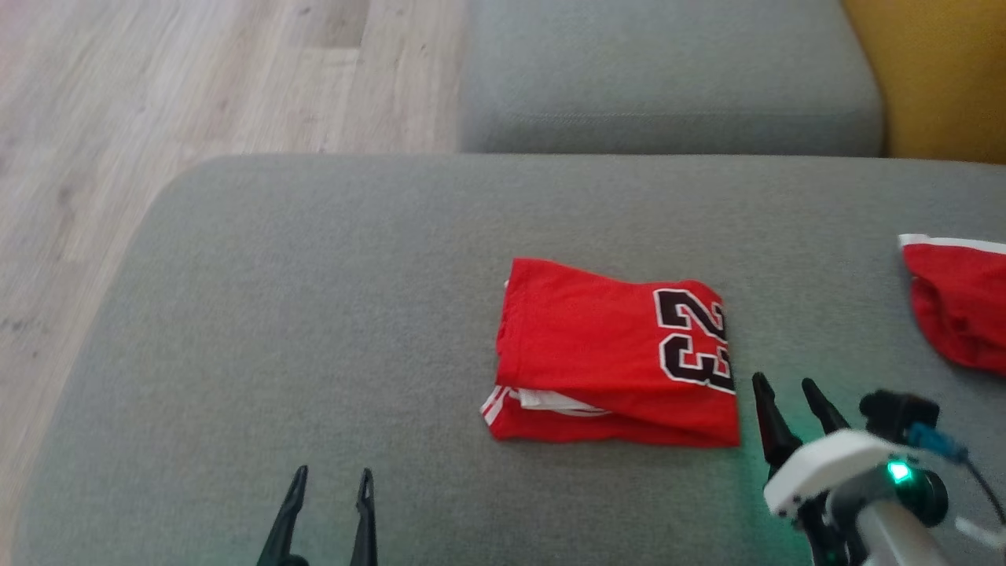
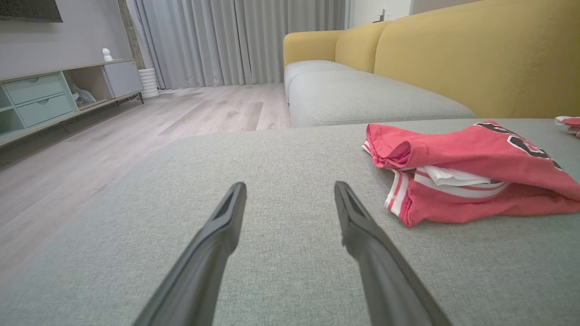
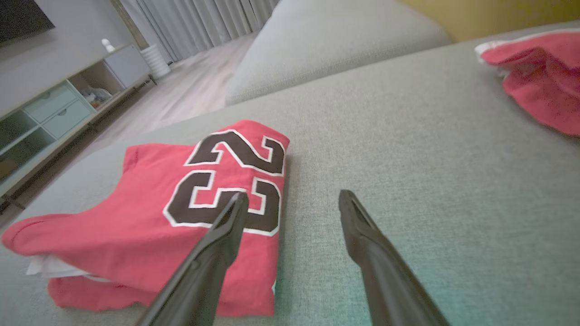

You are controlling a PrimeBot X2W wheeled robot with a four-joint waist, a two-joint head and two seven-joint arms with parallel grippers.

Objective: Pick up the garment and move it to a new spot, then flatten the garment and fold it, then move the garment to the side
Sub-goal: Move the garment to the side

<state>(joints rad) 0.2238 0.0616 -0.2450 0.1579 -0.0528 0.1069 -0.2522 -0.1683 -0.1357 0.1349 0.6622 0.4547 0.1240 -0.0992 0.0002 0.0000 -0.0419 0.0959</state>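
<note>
Folded red garment [image 1: 613, 354] lies about mid-way across the grey seat cushion [image 1: 314, 314], its black white-outlined number facing up and white-striped trim showing at its near left corner. State of left gripper [image 1: 333, 472]: fingers apart, holding nothing, over bare cushion well left of the garment. State of right gripper [image 1: 783, 381]: fingers apart, empty, just beside the garment's near right corner. 1 more red cloth [image 1: 959, 306] lies at the cushion's right edge.

Right end effector [image 1: 783, 382] — dark tapered fingers [image 1: 774, 428], white wrist housing [image 1: 833, 464], green light [image 1: 898, 472], blue-plugged cable [image 1: 935, 442].
</note>
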